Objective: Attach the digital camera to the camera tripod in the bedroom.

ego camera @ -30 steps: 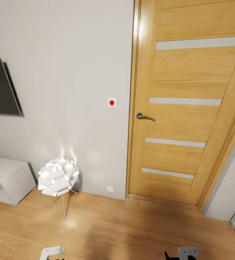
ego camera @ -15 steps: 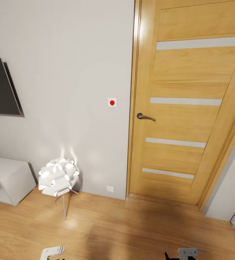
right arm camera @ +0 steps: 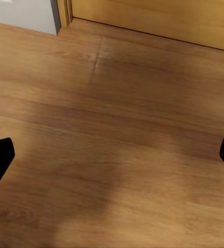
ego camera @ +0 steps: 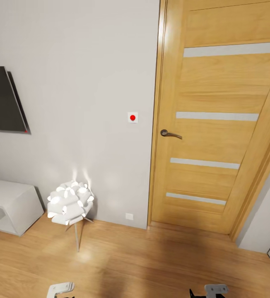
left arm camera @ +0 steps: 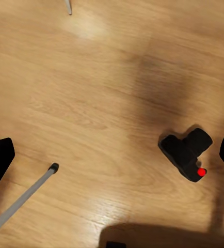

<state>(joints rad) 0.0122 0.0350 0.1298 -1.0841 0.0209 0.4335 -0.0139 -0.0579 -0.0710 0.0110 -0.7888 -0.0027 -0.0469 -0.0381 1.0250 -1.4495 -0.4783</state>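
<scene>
Both end effectors, left (left arm camera: 112, 160) and right (right arm camera: 112, 160), hang spread and empty over the wood floor (right arm camera: 117, 129). From the left wrist, the digital camera (left arm camera: 187, 154) lies on the floor at three o'clock, a camera tripod (left arm camera: 21, 199) leg at seven. Pickup hasn't begun; next, I'd judge, lower and grasp it.

Door (ego camera: 218, 124): honey-yellow wood, four pale grey horizontal stripes, dark metal handle (ego camera: 170, 133). Wall (ego camera: 81, 82): plain off-white. Wall switch (ego camera: 132, 117): white plate, red dot. Lamp (ego camera: 70, 203): glowing white petals. Floor (ego camera: 151, 256): light wood grain. Digital camera (left arm camera: 187, 153): matte black, red button. Tripod leg (left arm camera: 19, 204): silver, black foot.
</scene>
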